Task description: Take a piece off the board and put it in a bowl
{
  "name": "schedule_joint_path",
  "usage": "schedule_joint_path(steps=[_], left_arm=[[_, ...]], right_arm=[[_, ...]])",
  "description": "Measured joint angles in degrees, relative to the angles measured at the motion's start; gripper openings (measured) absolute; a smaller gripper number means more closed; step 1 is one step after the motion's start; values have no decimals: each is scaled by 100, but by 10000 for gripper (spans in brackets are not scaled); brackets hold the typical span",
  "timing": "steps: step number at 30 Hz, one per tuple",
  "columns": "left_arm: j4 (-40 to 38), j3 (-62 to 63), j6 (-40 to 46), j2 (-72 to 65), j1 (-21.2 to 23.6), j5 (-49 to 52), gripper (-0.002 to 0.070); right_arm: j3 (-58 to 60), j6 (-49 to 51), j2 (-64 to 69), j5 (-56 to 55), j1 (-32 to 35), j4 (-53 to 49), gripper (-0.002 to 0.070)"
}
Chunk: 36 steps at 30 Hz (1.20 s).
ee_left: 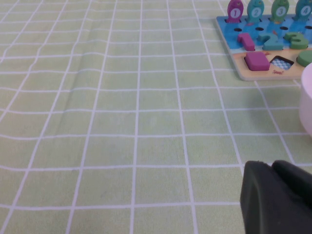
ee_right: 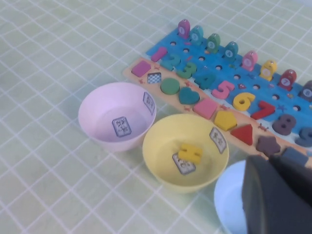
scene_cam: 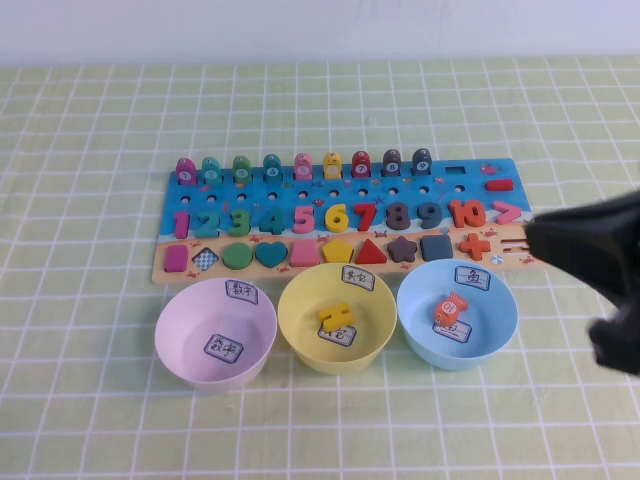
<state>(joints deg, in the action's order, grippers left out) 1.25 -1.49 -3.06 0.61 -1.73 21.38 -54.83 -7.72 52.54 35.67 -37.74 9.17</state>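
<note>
The green checked worktop (scene_cam: 90,400) carries the long blue-and-tan wooden puzzle board (scene_cam: 345,215), with three plastic bowls in front of it. The pale yellow round bowl (scene_cam: 338,318) sits in the middle, holding the small yellow wooden equals-sign block (scene_cam: 336,317). The right tool (scene_cam: 590,250) hangs over the board's right end, the left tool (ee_left: 278,200) over bare cloth; I cannot tell either one's grip

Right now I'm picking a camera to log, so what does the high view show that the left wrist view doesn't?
Only the high view: the piece lying in the yellow bowl, the blue bowl, and the right gripper at the board's right end.
Only the left wrist view: the left gripper low over bare tablecloth.
Both: the board and pink bowl.
</note>
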Motion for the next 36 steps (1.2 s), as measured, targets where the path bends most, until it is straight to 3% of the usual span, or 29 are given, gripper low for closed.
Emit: schedule_joint_path(steps=[11, 19, 24, 30, 36], left_arm=[[0, 0, 0, 0, 0, 0, -5], [0, 0, 0, 0, 0, 0, -5], [0, 0, 0, 0, 0, 0, -5], [0, 0, 0, 0, 0, 0, -5], [0, 0, 0, 0, 0, 0, -5]], right_arm=[[459, 13, -650, 700, 0, -11, -17], [491, 13, -713, 1810, 0, -826, -17], [991, 13, -1385, 491, 258, -1151, -17], [2770, 13, -2614, -1968, 1635, -1232, -17], [4303, 17, -3625, -3097, 3000, -1170, -17]])
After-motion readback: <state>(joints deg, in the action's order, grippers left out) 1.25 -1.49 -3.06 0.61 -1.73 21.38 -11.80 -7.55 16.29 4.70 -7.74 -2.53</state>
